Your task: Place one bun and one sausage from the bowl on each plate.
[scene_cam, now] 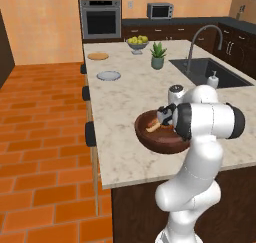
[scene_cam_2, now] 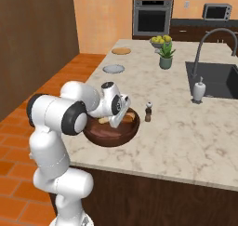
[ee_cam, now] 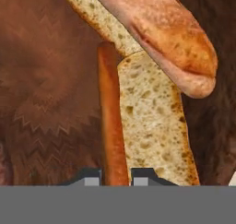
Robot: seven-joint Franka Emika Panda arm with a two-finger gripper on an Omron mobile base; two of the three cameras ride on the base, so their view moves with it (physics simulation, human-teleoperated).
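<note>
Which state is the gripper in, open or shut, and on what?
Shut on a sausage: in the hand view the gripper has its two fingertips pressed against the sausage's sides, inside the bowl.

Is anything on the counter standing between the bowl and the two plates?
Nothing visible does. From the dark wooden bowl to the grey-white plate and the tan plate there is bare marble. The potted plant and fruit bowl stand off to the right of that line.
</note>
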